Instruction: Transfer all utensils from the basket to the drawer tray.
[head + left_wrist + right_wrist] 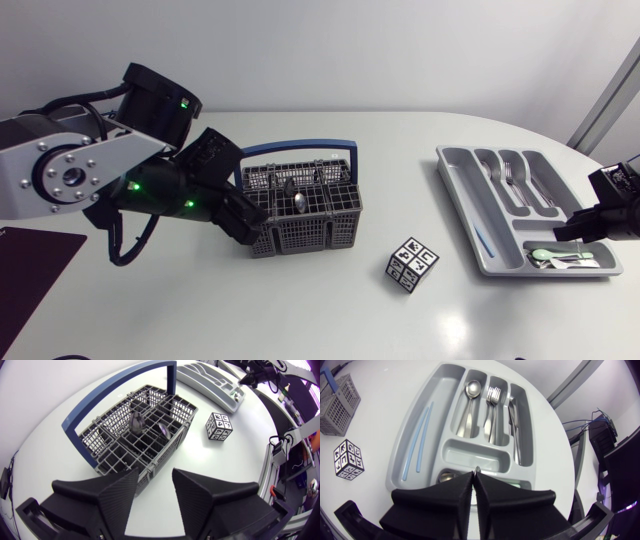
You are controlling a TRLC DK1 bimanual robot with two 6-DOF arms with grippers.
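A grey wire basket [318,225] with a blue handle stands at mid-table, with two spoons [299,200] upright in it. My left gripper [247,222] is at the basket's front left corner, open, with nothing between its fingers. In the left wrist view the gripper [155,491] has the basket [107,445] and its spoons [136,421] just ahead. The grey drawer tray [462,200] lies at the right. My right gripper [572,230] hovers shut over the tray's near end. In the right wrist view the gripper [476,473] is above the tray [475,457], which holds a spoon [469,397], forks [492,402] and knives [516,420].
A cube with black-and-white markers [412,264] sits between basket and tray. Two blue straws [420,435] lie in the tray's long side slot, and pale green utensils [560,257] in its end compartment. A dark mat [30,270] lies at the table's front left.
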